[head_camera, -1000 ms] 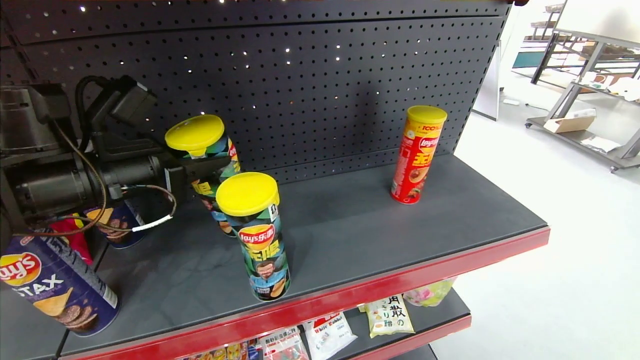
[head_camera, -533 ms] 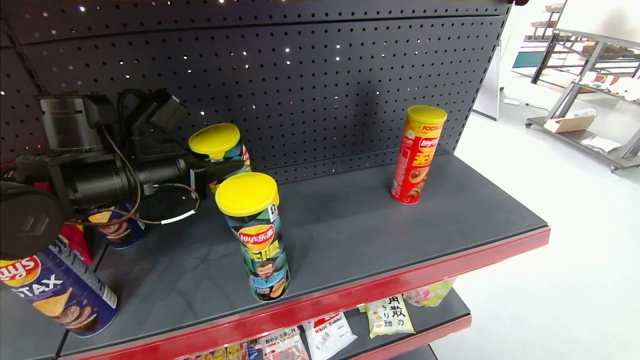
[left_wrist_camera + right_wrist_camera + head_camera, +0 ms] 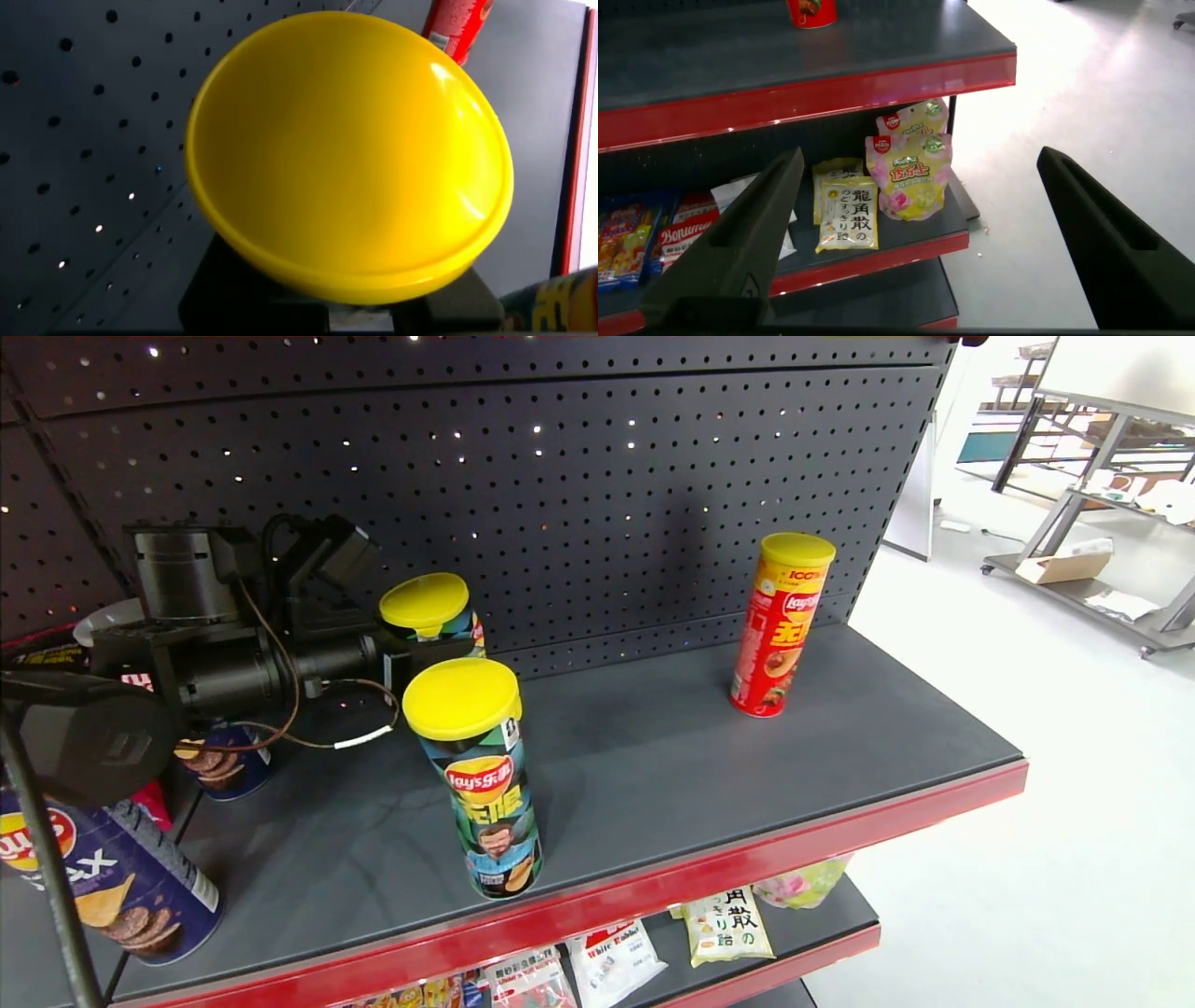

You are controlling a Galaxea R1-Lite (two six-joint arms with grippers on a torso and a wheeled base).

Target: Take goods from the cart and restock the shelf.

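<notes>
My left gripper [image 3: 403, 651] is shut on a green-and-black chips can with a yellow lid [image 3: 428, 609], holding it by its side close to the pegboard back panel. The can's base is hidden behind a matching can [image 3: 478, 775] that stands upright near the shelf's red front edge. In the left wrist view the held can's yellow lid [image 3: 350, 149] is right before the camera. A red chips can [image 3: 780, 625] stands upright at the back right of the grey shelf [image 3: 700, 775]. My right gripper [image 3: 920, 243] is open with nothing in it, in front of the lower shelves.
Two blue chips cans [image 3: 103, 887] [image 3: 222, 763] stand at the shelf's left end, under my left arm. Snack bags [image 3: 910, 173] fill the lower shelves. The shelf between the front can and the red can is bare. A metal rack [image 3: 1102, 485] stands across the floor.
My left arm has carried the held can to the right and back toward the pegboard, lowering it behind the front can. The other cans have not moved.
</notes>
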